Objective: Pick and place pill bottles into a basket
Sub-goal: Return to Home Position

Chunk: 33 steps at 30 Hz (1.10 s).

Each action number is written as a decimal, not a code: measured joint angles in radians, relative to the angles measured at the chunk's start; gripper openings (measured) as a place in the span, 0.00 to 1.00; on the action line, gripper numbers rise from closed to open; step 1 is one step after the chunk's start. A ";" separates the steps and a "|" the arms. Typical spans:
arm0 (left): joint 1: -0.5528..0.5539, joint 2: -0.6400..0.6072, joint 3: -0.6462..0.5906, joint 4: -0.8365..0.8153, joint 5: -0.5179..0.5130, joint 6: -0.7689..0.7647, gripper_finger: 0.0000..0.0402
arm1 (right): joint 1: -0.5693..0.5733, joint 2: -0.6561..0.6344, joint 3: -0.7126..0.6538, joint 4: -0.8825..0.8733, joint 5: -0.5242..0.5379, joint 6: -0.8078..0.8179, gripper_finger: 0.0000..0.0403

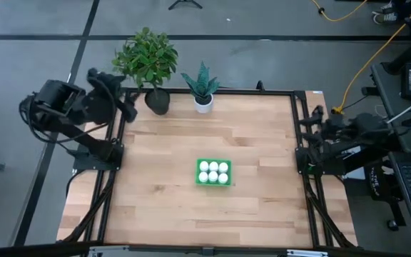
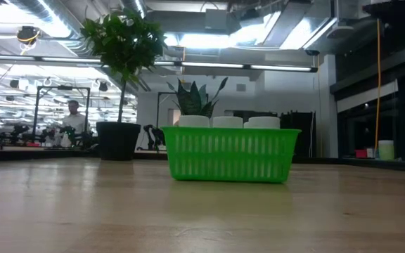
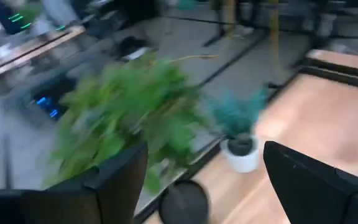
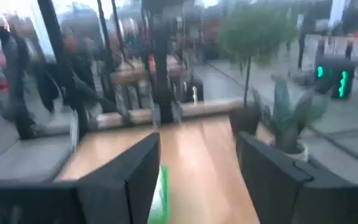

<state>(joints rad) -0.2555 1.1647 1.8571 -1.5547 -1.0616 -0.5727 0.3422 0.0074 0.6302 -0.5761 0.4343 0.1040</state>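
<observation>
I see six small white plastic pill bottles (image 1: 213, 171) in the green rectangular plastic basket (image 1: 197, 172) mid-table, left gripper (image 3: 207, 171) spread wide and right gripper (image 4: 197, 158) part open, holding nothing; risk: left one, close by the leafy black-potted plant (image 1: 148, 61), clips it while homing

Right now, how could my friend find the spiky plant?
Start at the wooden table, then its back edge, where two plants stand. The spiky plant has pointed leaves and a small white pot; its leafy neighbour is bushier, in a dark pot.
</observation>
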 joint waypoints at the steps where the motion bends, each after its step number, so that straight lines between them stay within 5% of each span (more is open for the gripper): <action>1: -0.004 -0.049 -0.070 0.011 -0.032 -0.041 0.78 | 0.001 0.005 -0.016 -0.019 -0.002 0.012 0.53; 7: -0.024 -0.329 -0.519 0.014 -0.088 -0.407 0.78 | 0.000 -0.001 -0.222 0.265 0.005 0.000 0.53; 13: -0.028 -0.543 -0.976 0.172 0.090 -0.768 0.78 | 0.000 -0.002 -0.436 0.540 0.016 0.003 0.53; 20: -0.057 -0.596 -1.349 0.751 0.085 -0.420 0.78 | -0.001 -0.003 -0.605 0.760 0.152 0.021 0.53; 24: -0.038 -0.600 -1.512 1.071 0.335 -0.182 0.78 | -0.001 0.001 -0.624 0.733 0.253 -0.002 0.53; 31: 0.103 -0.604 -1.820 1.716 0.768 -0.024 0.78 | -0.001 0.001 -0.624 0.731 0.388 -0.007 0.53; 33: 0.180 -0.604 -1.849 1.780 0.857 -0.002 0.78 | -0.001 0.001 -0.624 0.728 0.388 -0.009 0.53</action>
<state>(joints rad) -0.0760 0.5610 0.0083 0.2257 -0.2045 -0.5749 0.3412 0.0084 0.0067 0.1523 0.8219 0.0953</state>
